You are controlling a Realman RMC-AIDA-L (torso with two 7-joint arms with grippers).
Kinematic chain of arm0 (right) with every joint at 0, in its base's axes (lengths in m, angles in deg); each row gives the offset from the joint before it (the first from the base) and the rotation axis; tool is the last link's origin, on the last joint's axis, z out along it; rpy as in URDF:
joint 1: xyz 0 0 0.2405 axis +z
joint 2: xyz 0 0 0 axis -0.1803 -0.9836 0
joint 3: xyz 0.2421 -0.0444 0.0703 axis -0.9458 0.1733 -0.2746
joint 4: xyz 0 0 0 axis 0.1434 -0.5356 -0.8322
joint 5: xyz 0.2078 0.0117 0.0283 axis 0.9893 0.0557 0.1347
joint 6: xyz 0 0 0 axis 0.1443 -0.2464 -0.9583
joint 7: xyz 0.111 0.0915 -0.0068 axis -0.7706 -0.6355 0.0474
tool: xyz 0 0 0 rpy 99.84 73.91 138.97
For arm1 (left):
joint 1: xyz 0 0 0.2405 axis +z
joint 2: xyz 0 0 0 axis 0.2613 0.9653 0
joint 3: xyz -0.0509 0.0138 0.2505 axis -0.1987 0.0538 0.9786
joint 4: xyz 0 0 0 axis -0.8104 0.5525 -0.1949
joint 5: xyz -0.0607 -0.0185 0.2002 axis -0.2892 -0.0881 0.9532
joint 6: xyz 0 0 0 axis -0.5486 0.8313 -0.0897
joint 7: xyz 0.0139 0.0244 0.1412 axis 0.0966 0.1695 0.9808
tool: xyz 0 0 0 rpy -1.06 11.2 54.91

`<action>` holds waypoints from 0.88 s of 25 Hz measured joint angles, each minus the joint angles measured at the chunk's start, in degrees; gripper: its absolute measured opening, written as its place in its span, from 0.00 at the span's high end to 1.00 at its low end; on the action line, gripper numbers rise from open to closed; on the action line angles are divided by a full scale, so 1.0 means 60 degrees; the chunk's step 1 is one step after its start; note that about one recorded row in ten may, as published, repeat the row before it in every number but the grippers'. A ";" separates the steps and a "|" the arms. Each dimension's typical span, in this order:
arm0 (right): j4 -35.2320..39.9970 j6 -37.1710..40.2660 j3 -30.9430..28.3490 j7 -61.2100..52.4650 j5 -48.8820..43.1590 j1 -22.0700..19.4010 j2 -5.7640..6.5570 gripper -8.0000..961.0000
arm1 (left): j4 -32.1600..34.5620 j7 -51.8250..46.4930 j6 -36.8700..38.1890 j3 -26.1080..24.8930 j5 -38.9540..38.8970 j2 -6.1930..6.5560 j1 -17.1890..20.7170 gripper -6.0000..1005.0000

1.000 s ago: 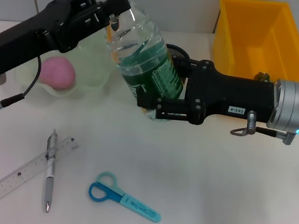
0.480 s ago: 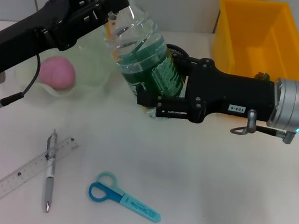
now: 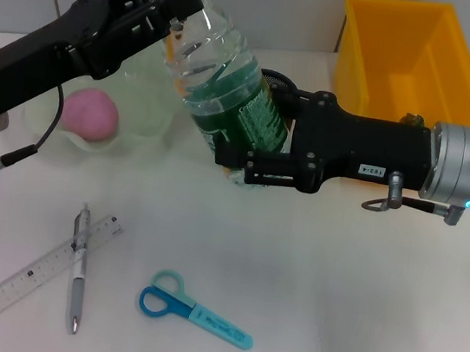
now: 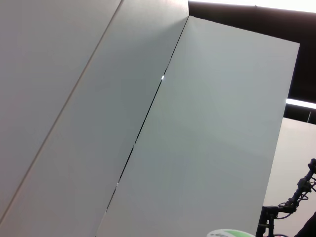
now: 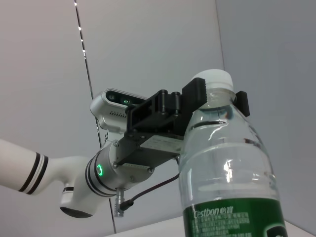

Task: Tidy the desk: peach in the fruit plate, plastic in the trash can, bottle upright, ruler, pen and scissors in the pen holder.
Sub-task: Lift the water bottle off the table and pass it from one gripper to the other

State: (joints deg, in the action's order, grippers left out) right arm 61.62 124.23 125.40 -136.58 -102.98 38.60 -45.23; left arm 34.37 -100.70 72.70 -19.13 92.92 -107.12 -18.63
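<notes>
We hold the bottle (image 3: 230, 88) tilted near the desk's back edge.
Left tool (image 3: 173, 5) clamps its neck; right tool (image 3: 239, 161) clamps its base.

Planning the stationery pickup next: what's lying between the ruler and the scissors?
In the head view, the pen lies crossing the ruler; between it and the scissors the table is bare.

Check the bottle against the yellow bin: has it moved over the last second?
Hardly: the bottle has kept its tilt, its cap staying about as far from the yellow bin.
</notes>
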 joint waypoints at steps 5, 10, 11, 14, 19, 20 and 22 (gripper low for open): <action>-0.0006 -0.0013 0.0001 0.0000 -0.0011 0.0021 0.0005 0.23 | 0.0000 0.0000 0.0000 0.0000 -0.0001 0.0000 -0.0005 0.56; -0.0007 -0.0065 0.0002 0.0002 -0.0022 0.0058 0.0005 0.23 | 0.0001 0.0000 0.0000 0.0008 -0.0023 0.0000 -0.0010 0.56; -0.0007 -0.0084 0.0002 0.0003 -0.0024 0.0060 0.0006 0.23 | 0.0000 0.0001 0.0001 0.0009 -0.0024 0.0000 -0.0011 0.56; -0.0006 -0.0130 0.0002 0.0006 -0.0028 0.0063 0.0005 0.23 | 0.0000 0.0001 0.0002 0.0012 -0.0027 0.0000 -0.0010 0.56; 0.0008 -0.0208 0.0001 0.0012 -0.0028 0.0062 0.0014 0.23 | 0.0000 0.0002 0.0002 0.0014 -0.0029 0.0000 -0.0011 0.56; 0.0015 -0.0226 -0.0002 0.0019 -0.0028 0.0061 0.0020 0.23 | 0.0000 0.0002 0.0002 0.0013 -0.0028 0.0000 -0.0011 0.56; 0.0037 -0.0237 -0.0025 0.0010 -0.0030 0.0059 0.0027 0.23 | 0.0000 0.0002 0.0001 0.0012 -0.0029 0.0001 -0.0010 0.56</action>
State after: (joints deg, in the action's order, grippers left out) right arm 61.84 122.80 125.26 -136.52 -103.17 38.95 -45.07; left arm 34.38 -100.69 72.71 -19.05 92.74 -107.12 -18.69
